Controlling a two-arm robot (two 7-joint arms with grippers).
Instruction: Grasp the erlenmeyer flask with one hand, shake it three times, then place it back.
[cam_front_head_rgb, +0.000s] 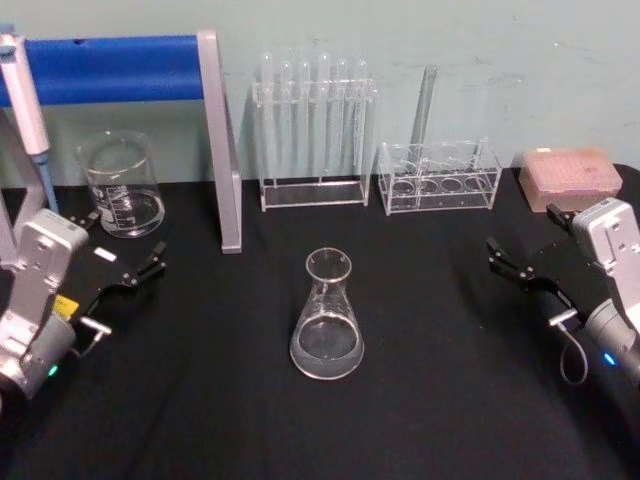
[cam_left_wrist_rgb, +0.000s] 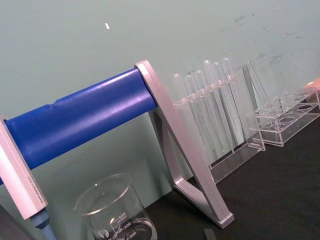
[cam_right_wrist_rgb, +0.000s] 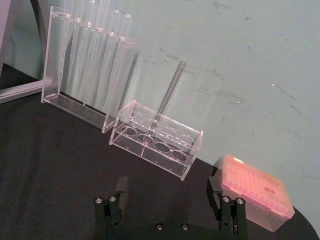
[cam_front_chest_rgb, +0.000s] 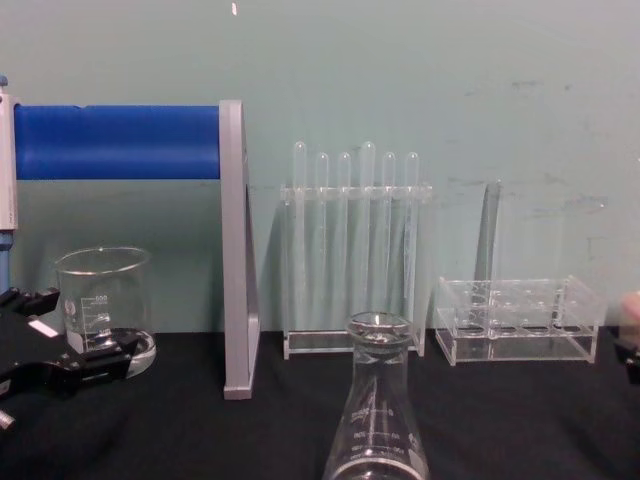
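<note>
Clearly nothing is grasped yet, so the step in hand is the reach. In the head view the erlenmeyer flask (cam_front_head_rgb: 327, 315) stands upright in the middle of the black table (cam_front_head_rgb: 450, 400), well apart from everything else. The left gripper (cam_front_head_rgb: 125, 245) hovers low at the left beside the beaker (cam_front_head_rgb: 122, 185), its fingers spread and empty. The right gripper (cam_front_head_rgb: 525, 232) hovers at the right near the pink box (cam_front_head_rgb: 570, 178), likewise spread.

The left wrist view looks past the beaker (cam_left_wrist_rgb: 112, 210) at the blue-barred stand (cam_left_wrist_rgb: 80, 117). I judge from this that the left arm would need to turn inward before it could reach.

In the right wrist view the right gripper (cam_right_wrist_rgb: 167, 187) shows its fingers wide apart with nothing between them, facing the low rack (cam_right_wrist_rgb: 157, 142).

The chest view puts the flask (cam_front_chest_rgb: 378, 410) front and centre, its narrow neck rising above the sloped wall, with the left gripper (cam_front_chest_rgb: 60, 340) at the left edge.

Either arm could serve. The better grip is probably on the neck just under the rim. The fingers should come level from the side and close evenly, since the sloped glass below would likely slip.
</note>
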